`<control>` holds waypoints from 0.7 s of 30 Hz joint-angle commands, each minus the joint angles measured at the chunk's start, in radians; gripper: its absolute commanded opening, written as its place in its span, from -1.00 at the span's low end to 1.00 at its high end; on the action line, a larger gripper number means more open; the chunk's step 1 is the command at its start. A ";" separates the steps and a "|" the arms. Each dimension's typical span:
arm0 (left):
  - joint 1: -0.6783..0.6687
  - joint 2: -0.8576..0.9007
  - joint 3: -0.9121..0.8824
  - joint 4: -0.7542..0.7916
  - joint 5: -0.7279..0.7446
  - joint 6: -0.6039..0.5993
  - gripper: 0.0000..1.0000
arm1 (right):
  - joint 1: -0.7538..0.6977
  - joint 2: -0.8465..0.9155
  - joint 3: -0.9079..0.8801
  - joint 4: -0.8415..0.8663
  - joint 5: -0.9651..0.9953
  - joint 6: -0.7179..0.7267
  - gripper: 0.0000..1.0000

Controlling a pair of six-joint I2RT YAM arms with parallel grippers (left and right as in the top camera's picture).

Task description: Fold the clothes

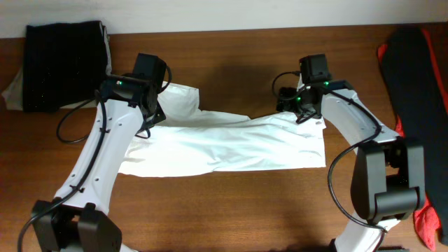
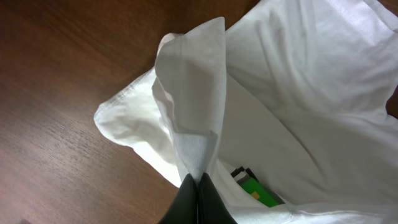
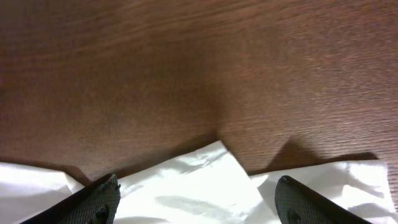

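Note:
The white garment (image 1: pixel 231 143) lies spread across the middle of the wooden table, wrinkled, in a long band. My left gripper (image 1: pixel 155 105) is at its far left corner, shut on a pinched fold of the white cloth (image 2: pixel 189 106) that rises in a peak from the fingertips. A small green label (image 2: pixel 258 190) shows just right of that pinch. My right gripper (image 1: pixel 288 100) hovers at the garment's far right corner, open, its two dark fingers (image 3: pixel 99 200) wide apart over a white corner (image 3: pixel 199 183) with nothing held.
A black folded garment (image 1: pixel 63 64) on a pale cloth lies at the far left corner. A dark garment (image 1: pixel 420 84) over red fabric (image 1: pixel 427 213) runs along the right edge. Bare wood (image 1: pixel 231 210) stretches in front of the white garment.

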 commanded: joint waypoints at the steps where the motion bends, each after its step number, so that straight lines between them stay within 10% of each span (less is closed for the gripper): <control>1: 0.000 -0.023 0.003 0.007 0.001 -0.017 -0.96 | 0.031 0.070 0.016 0.000 0.031 -0.008 0.66; 7: 0.000 -0.023 0.003 0.006 0.001 -0.017 -0.96 | 0.036 0.134 0.016 0.012 0.040 0.024 0.37; 15: 0.000 -0.023 0.002 0.007 0.000 -0.016 -0.96 | 0.034 0.119 0.039 -0.012 0.136 0.071 -0.84; 21: 0.000 -0.023 0.003 0.024 -0.003 0.045 -0.97 | 0.034 0.034 0.144 -0.126 0.187 0.104 -0.92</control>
